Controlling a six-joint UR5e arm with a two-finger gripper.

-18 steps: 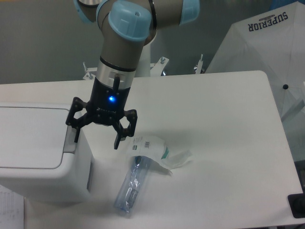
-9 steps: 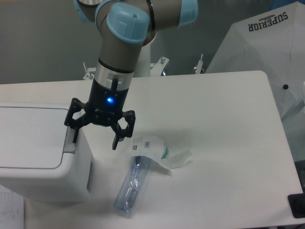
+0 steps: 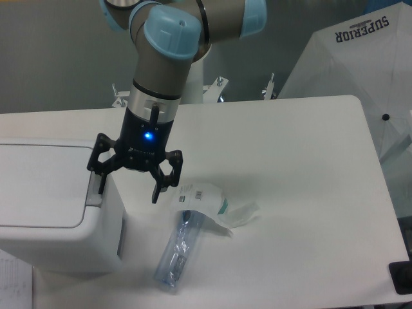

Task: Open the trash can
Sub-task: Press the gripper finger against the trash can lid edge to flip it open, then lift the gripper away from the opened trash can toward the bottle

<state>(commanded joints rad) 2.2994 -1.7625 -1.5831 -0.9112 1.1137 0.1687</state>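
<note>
**Gripper settles over the push tab**

At the 9 o'clock side of the view sits the trash can (image 3: 55,219), its flat lid down and shut. The grey push tab (image 3: 95,187) shows at the lid's 3 o'clock edge, partly hidden behind one finger.

Just to the right hangs the gripper (image 3: 127,188), jaws spread wide and holding nothing — one finger over the tab, the other out past the bin's side wall, above the table (image 3: 296,161). Over the last second it has crept slightly toward 9 o'clock and then stopped; between the last two pictures nothing moves. That reads as alignment finished, with the press downward on the tab as the likely next step. Whether the finger already touches the tab cannot be told.

Toward 5 o'clock from the gripper lies a clear plastic bottle (image 3: 180,248) with a crumpled wrapper (image 3: 215,205) — untouched.
</note>
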